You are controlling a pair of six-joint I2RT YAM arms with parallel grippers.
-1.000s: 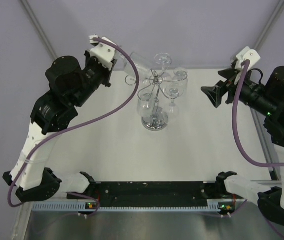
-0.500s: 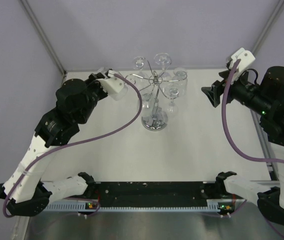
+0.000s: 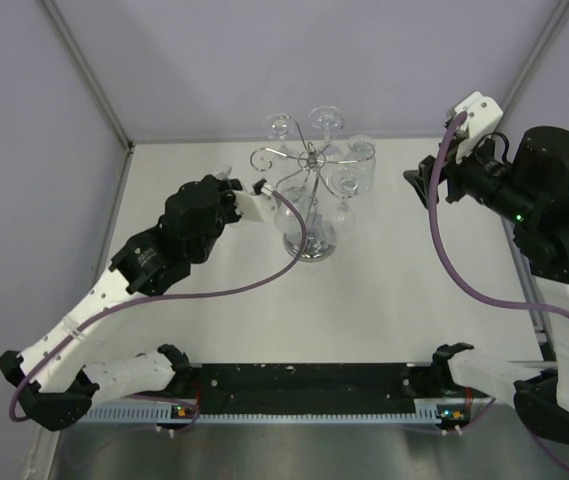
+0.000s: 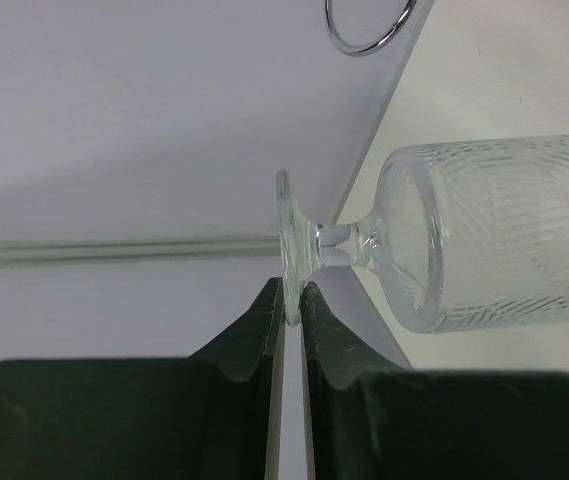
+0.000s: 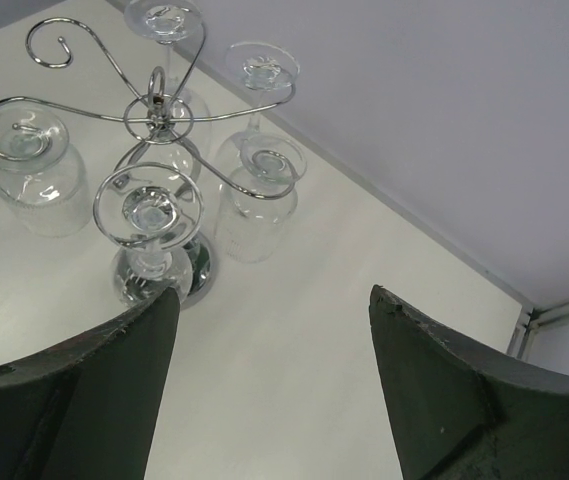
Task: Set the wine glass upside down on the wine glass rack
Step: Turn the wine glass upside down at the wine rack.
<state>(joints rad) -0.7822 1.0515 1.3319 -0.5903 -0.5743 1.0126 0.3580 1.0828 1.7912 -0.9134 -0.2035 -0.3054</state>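
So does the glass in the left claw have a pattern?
Yes: the wine glass is clear, its bowl etched with herringbone lines; clearest in the left wrist view.

No text, label, brand, number or sign can be read in any of the views.
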